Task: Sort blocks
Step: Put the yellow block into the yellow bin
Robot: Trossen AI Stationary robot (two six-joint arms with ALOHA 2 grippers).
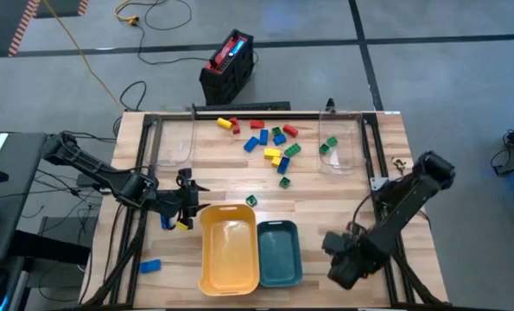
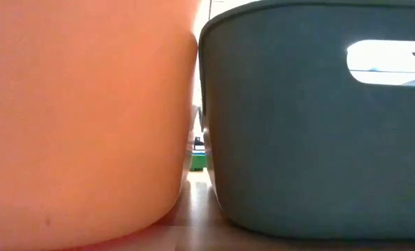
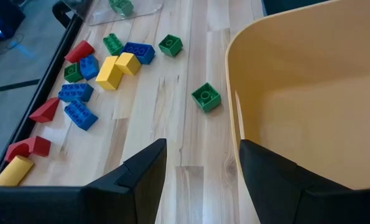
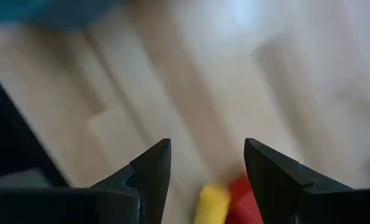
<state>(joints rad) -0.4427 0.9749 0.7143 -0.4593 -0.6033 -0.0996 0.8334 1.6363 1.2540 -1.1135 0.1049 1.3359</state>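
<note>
Beyond the yellow tray (image 1: 229,278), most blocks (image 1: 269,142) lie unsorted; both trays look empty. Left gripper (image 1: 187,200) open and empty; right gripper (image 1: 334,244), jaws apart, nothing seen held.

Two dark, jointed arms, each ending in a black tool (image 3: 197,180) with two angular wedge-shaped fingers.

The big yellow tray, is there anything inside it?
Nothing shows inside the yellow plastic tray: the high view sees its bare floor. The left wrist view shows only part of the inside; the picture's edge and a gripper finger cut off the rest there.

Wooden table (image 1: 231,164) — blocks (image 1: 269,142), yellow tray (image 1: 230,247), teal tray (image 1: 279,252).
</note>
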